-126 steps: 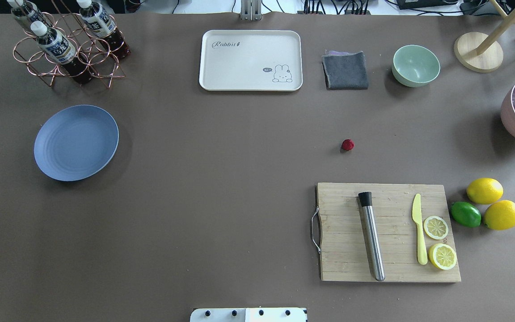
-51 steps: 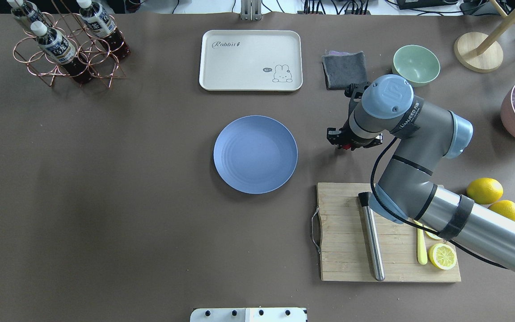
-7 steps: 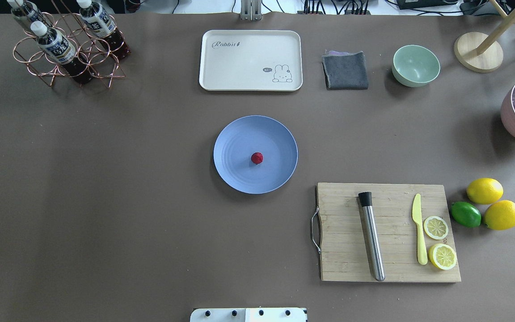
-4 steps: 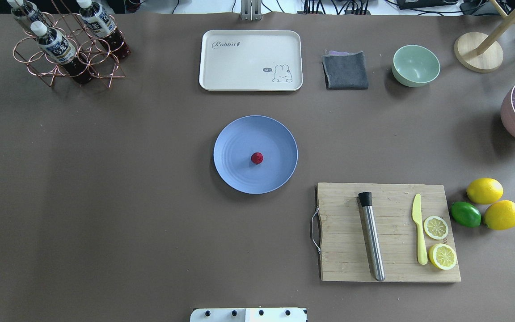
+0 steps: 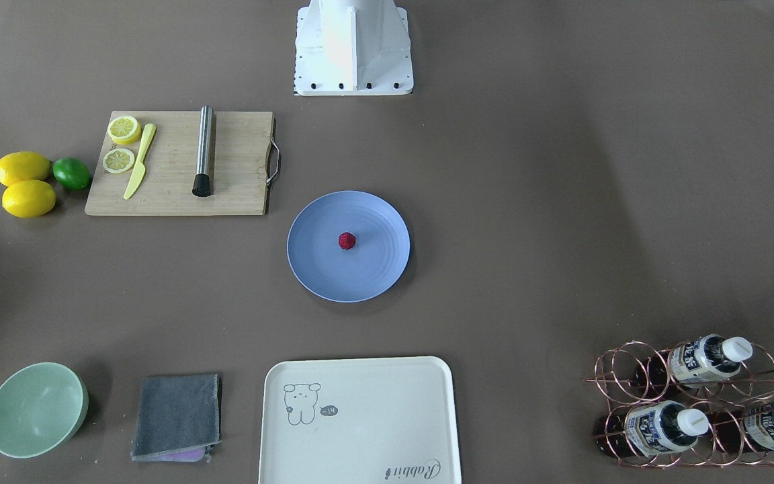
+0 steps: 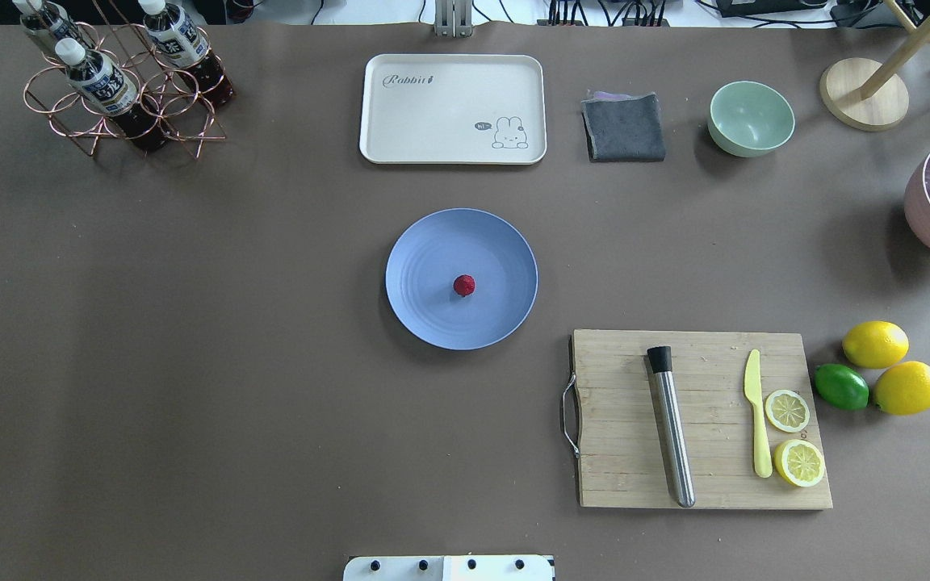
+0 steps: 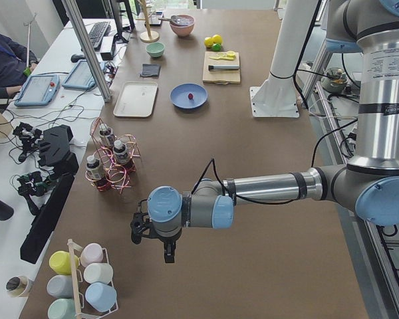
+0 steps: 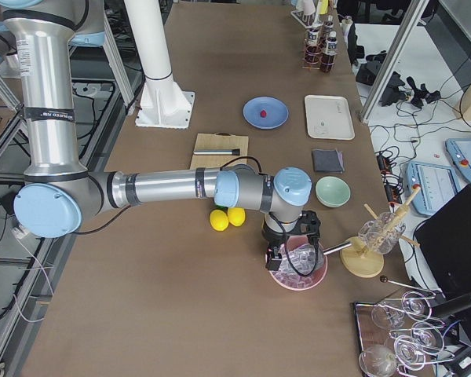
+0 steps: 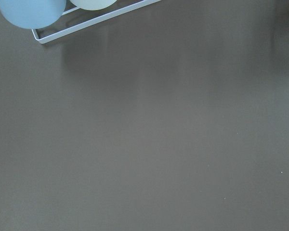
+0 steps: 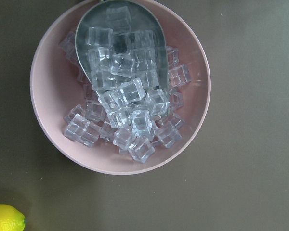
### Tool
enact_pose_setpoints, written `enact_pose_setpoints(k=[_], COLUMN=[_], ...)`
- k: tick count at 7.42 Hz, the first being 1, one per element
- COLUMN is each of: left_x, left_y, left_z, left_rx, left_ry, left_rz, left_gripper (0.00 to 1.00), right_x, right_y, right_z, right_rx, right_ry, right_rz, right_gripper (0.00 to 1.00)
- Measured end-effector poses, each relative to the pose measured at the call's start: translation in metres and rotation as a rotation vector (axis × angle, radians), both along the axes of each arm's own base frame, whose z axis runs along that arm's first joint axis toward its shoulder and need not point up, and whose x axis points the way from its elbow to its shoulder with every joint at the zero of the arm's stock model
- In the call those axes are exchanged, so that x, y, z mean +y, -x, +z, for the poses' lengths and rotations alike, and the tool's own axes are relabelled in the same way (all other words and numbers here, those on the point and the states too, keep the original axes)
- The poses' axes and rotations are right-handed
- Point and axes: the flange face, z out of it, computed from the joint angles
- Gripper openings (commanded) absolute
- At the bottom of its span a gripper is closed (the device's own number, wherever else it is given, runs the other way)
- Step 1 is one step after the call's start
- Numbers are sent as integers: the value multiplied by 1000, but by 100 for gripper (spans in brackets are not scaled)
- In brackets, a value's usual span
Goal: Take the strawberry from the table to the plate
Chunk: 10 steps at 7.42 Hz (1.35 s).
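On the plate (image 6: 433, 250), near its centre: the strawberry (image 6: 464, 285), small and dark red. Lies loose on the blue face, touched by nothing. Beneath, the surface (image 6: 271, 403), with the plate flat on it about midway across, out in front of the robot's base.

Off to the robot's right and nearer the base: a cutting board (image 6: 618, 387), carrying a metal stick (image 6: 672, 440), a yellow knife (image 6: 756, 420) and two lemon slices (image 6: 787, 410), the slices just beside the knife. Past the board's right edge: a lime (image 6: 840, 386) close against two lemons (image 6: 875, 344).

On the far side of the plate from the robot: a cream tray (image 6: 449, 105) with a small drawing, then a folded grey cloth (image 6: 625, 127) and a green bowl (image 6: 751, 118) further to the robot's right. Well apart, at the far left corner: a wire bottle rack (image 6: 122, 105) holding three bottles.

Out at the end of the surface on the robot's left: the left claw (image 7: 167, 256), hanging over bare surface near a cup rack (image 7: 86, 286), well apart from the plate. Shows only from the side, so cannot tell whether released or clenched.

At the opposite end: the right claw (image 8: 286, 251), poised over a pink bowl (image 10: 43, 96) of ice cubes (image 10: 135, 120) with a metal scoop (image 10: 86, 38) in it. Cannot tell its grip either.
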Motion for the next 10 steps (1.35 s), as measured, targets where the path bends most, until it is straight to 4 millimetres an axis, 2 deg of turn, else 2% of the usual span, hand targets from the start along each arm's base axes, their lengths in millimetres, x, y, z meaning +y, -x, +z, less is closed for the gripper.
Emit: enact_pose_setpoints(k=[10], left_x=[1], left_y=[0], left_z=[1], left_rx=[14], left_ry=[3], left_rz=[-1], left_gripper=[98], right_x=[0], right_y=[2], right_z=[-1], right_rx=[-14], right_ry=[-2], right_rz=[-2], right_gripper=[100])
